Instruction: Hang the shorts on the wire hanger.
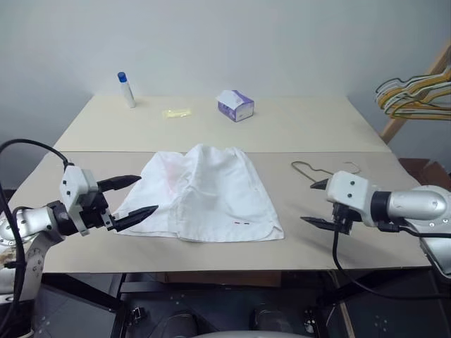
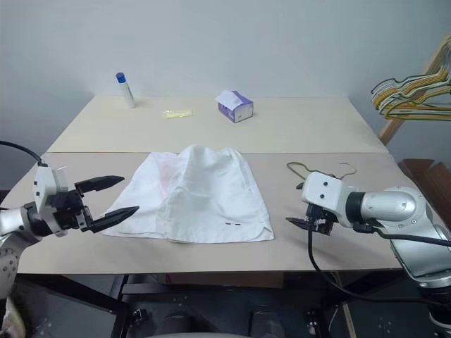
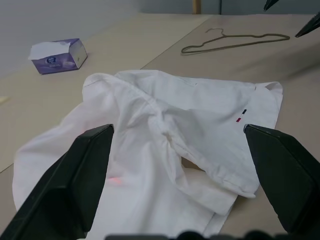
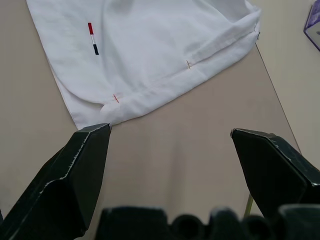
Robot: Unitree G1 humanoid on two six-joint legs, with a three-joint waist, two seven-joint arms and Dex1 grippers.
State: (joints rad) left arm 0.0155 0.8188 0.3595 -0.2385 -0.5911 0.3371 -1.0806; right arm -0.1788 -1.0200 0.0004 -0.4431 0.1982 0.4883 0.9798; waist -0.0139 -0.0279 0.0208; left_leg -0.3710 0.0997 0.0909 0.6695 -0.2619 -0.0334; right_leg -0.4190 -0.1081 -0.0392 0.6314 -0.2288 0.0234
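The white shorts [image 1: 204, 193] lie flat and rumpled in the middle of the near table, with a small dark-and-red mark [image 1: 242, 223] near the front hem. The thin wire hanger [image 1: 304, 167] lies on the table to their right, partly hidden behind my right gripper. My left gripper [image 1: 148, 195] hovers open at the shorts' left edge and holds nothing. In the left wrist view the shorts [image 3: 165, 150] lie ahead of its fingers and the hanger [image 3: 235, 42] beyond. My right gripper [image 1: 308, 203] is open and empty, just right of the shorts' front right corner [image 4: 100, 107].
On the far table stand a purple-white tissue box [image 1: 236, 105], a white bottle with a blue cap [image 1: 125, 89] and a small yellow piece [image 1: 176, 113]. A bunch of yellow, white and dark hangers [image 1: 416, 95] hangs at the far right. The table's front edge [image 1: 232, 269] is close.
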